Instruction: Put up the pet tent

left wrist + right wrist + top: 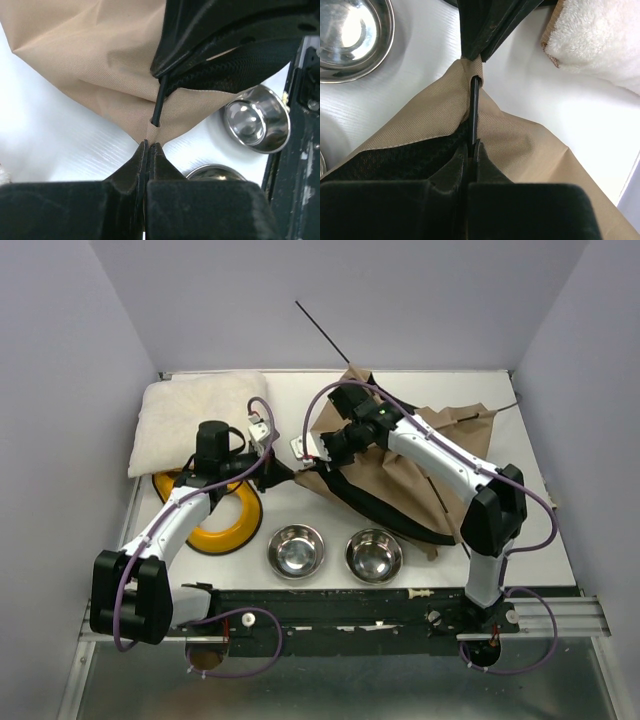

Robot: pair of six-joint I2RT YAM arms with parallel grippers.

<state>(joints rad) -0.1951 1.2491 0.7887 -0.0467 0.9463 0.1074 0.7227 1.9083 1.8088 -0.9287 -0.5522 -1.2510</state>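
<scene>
At the left corner of the tent [400,480], where your two claws meet nose to nose, you are seating a pole tip in its fabric pocket. The tent lies collapsed on the middle-right of the table, behind the two steel bowls [296,550] and right of the cushion [195,420].

Your left claw [149,146] is clamped on the very tip of the tan corner. Your right claw [471,146] is closed on the thin black pole [474,100], whose end sits at the mouth of the pocket.

To do this well, I judge you should hold the corner taut with the left claw and push the pole straight along its own line with the right. That way it slides in rather than bowing or poking past the seam. Go slowly, and ease off if the cloth bunches ahead of the tip.

Your left arm reaches forward and bends right over the yellow dish [225,525], wrist aimed at the tent. Your right arm folds from its raised elbow back across the fabric, wrist pointing left. Another pole end [320,325] sticks up behind the tent.
</scene>
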